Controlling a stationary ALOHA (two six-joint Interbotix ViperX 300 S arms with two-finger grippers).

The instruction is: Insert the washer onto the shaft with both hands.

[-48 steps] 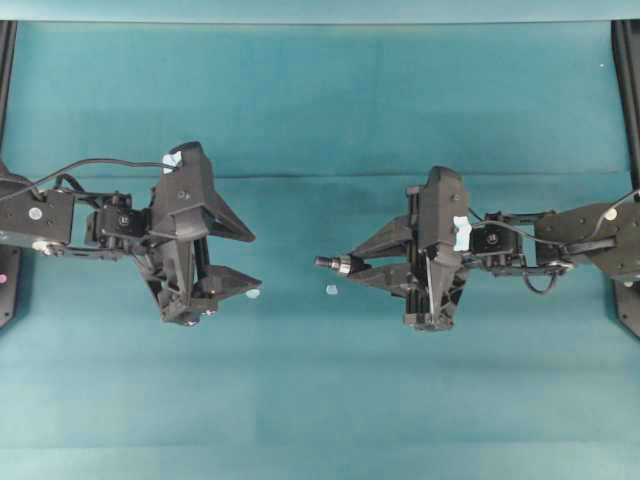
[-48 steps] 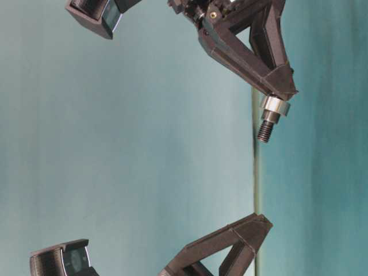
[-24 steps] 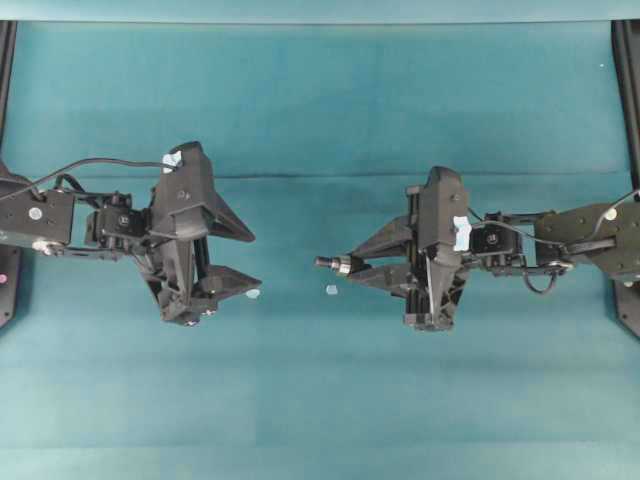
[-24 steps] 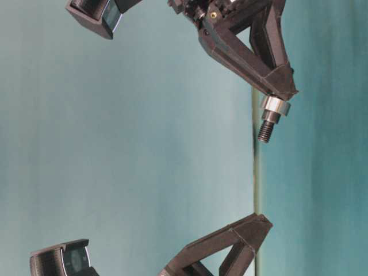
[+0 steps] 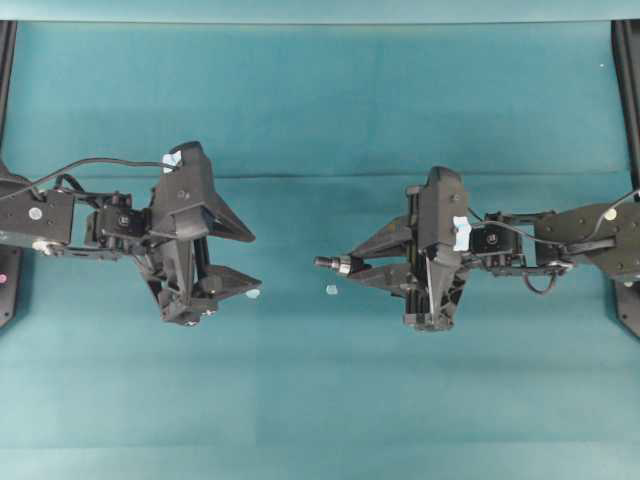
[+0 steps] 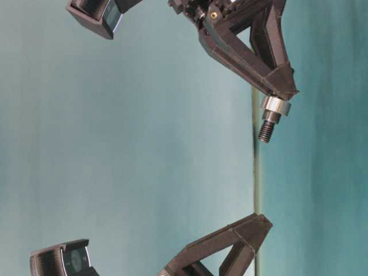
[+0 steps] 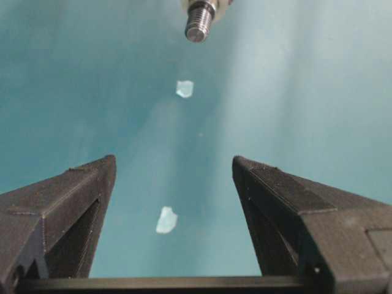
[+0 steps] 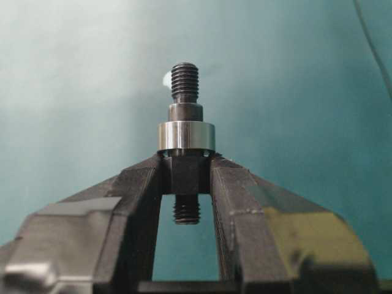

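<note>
Right gripper point(image 8: 185, 174): I see it clamped on the shaft point(image 8: 185, 92), fingertips pinching the mid-section.
Washer point(image 8: 186, 136): seated on the shaft, resting just above the fingertips; threaded end protrudes beyond it.
Left gripper point(image 7: 173, 168): jaws spread wide, holding nothing, facing the shaft tip, well apart from it.
Table point(image 5: 320, 110): teal cloth; pale flecks point(image 7: 184, 89) lie between the grippers.

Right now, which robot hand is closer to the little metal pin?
The right one. The right gripper is shut on the shaft, with the washer already on it. The left gripper is open and empty, facing it across a gap.
</note>
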